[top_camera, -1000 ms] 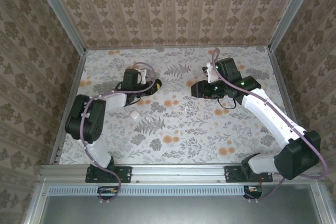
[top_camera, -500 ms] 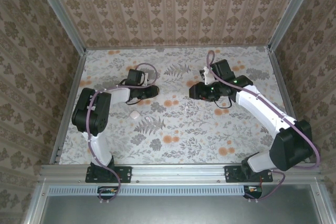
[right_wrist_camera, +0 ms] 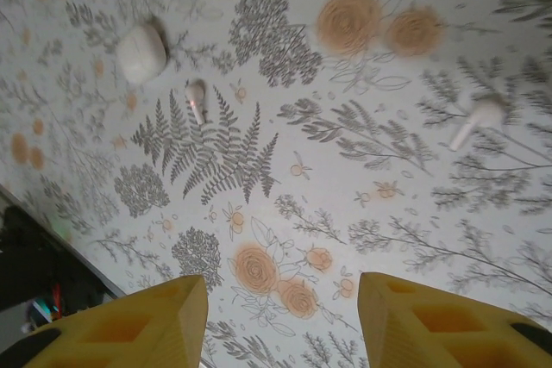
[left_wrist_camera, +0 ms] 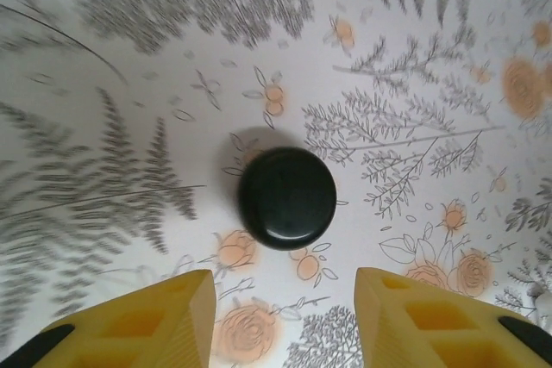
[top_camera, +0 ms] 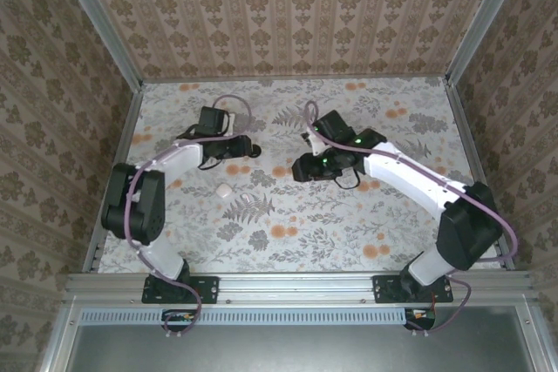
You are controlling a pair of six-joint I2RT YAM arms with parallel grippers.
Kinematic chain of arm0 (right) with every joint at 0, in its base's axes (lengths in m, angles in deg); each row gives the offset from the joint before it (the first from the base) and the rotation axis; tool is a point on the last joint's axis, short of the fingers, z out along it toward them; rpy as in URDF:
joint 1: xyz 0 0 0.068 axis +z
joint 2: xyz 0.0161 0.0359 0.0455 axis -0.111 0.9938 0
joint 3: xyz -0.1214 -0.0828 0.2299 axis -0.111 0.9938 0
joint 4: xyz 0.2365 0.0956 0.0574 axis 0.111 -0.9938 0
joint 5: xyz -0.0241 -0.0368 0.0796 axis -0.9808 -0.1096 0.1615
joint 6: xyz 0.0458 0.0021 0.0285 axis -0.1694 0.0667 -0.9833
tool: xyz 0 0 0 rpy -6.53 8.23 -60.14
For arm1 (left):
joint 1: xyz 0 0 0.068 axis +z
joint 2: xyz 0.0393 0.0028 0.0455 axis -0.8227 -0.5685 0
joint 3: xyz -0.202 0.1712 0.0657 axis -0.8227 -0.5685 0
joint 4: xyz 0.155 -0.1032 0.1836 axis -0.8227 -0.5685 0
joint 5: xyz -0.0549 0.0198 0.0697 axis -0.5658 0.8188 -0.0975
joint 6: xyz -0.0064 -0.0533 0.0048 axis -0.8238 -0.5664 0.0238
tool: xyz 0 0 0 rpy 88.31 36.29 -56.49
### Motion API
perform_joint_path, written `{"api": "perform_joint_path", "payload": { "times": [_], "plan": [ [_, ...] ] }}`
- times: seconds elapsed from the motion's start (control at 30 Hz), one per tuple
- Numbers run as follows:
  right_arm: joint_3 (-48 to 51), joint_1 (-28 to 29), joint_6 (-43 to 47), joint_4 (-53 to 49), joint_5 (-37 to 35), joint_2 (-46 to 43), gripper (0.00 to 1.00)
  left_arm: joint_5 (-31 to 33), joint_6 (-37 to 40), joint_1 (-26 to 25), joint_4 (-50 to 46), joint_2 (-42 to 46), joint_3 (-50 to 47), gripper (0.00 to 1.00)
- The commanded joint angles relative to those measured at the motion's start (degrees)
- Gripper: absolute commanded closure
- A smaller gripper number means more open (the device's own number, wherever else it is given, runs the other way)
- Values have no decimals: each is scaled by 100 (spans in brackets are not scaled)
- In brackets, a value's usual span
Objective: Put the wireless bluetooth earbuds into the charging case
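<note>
- The left end effector (left_wrist_camera: 285,299) hangs half open and empty above a black round object (left_wrist_camera: 287,197) on the table (left_wrist_camera: 414,58).
- The right end effector (right_wrist_camera: 283,299) is half open and empty; a white earbud (right_wrist_camera: 196,101) lies near the white case (right_wrist_camera: 141,53), and the second earbud (right_wrist_camera: 474,118) lies well apart.

The table (top_camera: 366,215) is carrying a cover with a flower and fern print. A black round object (left_wrist_camera: 286,197) is lying on it. A white rounded case (right_wrist_camera: 141,52) is sitting near one white earbud (right_wrist_camera: 196,101), and a second white earbud (right_wrist_camera: 474,118) is lying well apart from them.
</note>
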Motion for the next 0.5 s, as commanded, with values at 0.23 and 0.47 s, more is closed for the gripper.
{"api": "perform_joint_path", "payload": {
  "times": [0.23,0.47],
  "plan": [
    [-2252,1132,759,-373,-617,2284,48,355,33,969,-821,2179,-1544,48],
    [-4019,1706,1191,-829,-1293,3872,31,69,-562,1820,-1218,3792,-2679,43]
  ]
}}
